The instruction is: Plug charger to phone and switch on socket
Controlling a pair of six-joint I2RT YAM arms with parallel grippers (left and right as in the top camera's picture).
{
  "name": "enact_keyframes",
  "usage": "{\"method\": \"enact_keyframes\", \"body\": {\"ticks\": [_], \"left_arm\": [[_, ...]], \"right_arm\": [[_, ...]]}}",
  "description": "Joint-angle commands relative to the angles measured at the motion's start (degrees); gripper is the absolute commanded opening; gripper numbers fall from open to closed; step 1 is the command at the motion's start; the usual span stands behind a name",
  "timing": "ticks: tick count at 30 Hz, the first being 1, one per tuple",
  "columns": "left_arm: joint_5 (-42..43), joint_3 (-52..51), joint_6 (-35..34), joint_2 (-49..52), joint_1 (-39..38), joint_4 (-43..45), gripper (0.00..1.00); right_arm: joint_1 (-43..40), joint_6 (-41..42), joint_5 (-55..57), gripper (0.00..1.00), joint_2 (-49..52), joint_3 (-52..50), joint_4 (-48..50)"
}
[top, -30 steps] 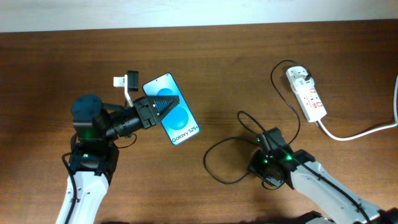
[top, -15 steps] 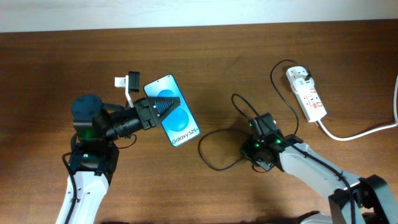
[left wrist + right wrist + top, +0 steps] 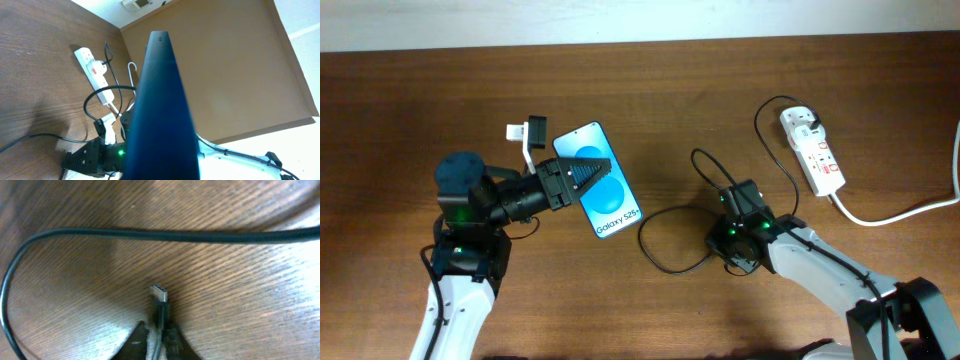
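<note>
Overhead and wrist views, as I read them from the remote station. The left gripper [image 3: 592,168] is clamped on the phone [image 3: 613,204], its black fingers pressed together across the far half of the lit blue screen; the phone is held up left of centre, well above the table [image 3: 700,100], its "Galaxy S25" end pointing near and right; in the left wrist view its dark edge stands straight before the lens, filling the middle of the picture. A small white-and-black fitting [image 3: 525,133] shows just beyond the phone's far left corner; it is part of the left gripper.

The right gripper [image 3: 156,336] is right of centre, nearer than the socket [image 3: 817,155]; its fingers are drawn in on the charger [image 3: 150,233] just behind the connector tip [image 3: 159,293], which projects free above the wood; phone and connector are well apart. The black cable makes one loose loop to the left of this gripper and another on its far side, then runs far and right to a white plug head [image 3: 802,121] seated in the far end of the socket. The socket lies at the far right, slanted, with small red marks along it; its thick white cord [image 3: 890,214] leaves the near end and runs off the right edge.
</note>
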Motion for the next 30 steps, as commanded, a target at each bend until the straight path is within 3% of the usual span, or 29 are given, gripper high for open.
{"method": "enact_keyframes", "body": {"ticks": [1, 6, 9, 15, 19, 22, 26, 30], "left_arm": [[1.6, 0.7, -1.3, -0.4, 0.2, 0.6, 0.0], [3.0, 0.7, -1.6, -0.4, 0.2, 0.7, 0.0], [4.7, 0.7, -1.6, -0.4, 0.2, 0.8, 0.0], [4.7, 0.7, -1.6, -0.4, 0.2, 0.8, 0.0], [4.7, 0.7, -1.6, -0.4, 0.2, 0.8, 0.0], [4.7, 0.7, -1.6, -0.4, 0.2, 0.8, 0.0], [6.4, 0.7, -1.2, -0.4, 0.2, 3.0, 0.0], [12.4, 0.7, -1.2, -0.4, 0.2, 12.9, 0.0]], "right_arm": [[0.8, -1.6, 3.4, 0.04, 13.6, -8.9, -0.8], [0.7, -9.5, -0.6, 0.04, 12.4, -7.9, 1.9], [0.7, -16.0, -5.4, 0.04, 6.2, -7.0, 1.0], [0.7, -29.9, -14.1, 0.04, -21.4, -7.0, -5.5], [0.7, -32.5, -16.1, 0.04, -36.7, -7.0, -10.0], [0.7, -36.4, -25.7, 0.04, -47.0, -7.0, -10.6], [0.7, -37.8, -37.4, 0.04, -54.6, -7.0, -10.1], [0.7, -38.8, -48.7, 0.04, -55.6, -7.0, -7.8]]}}
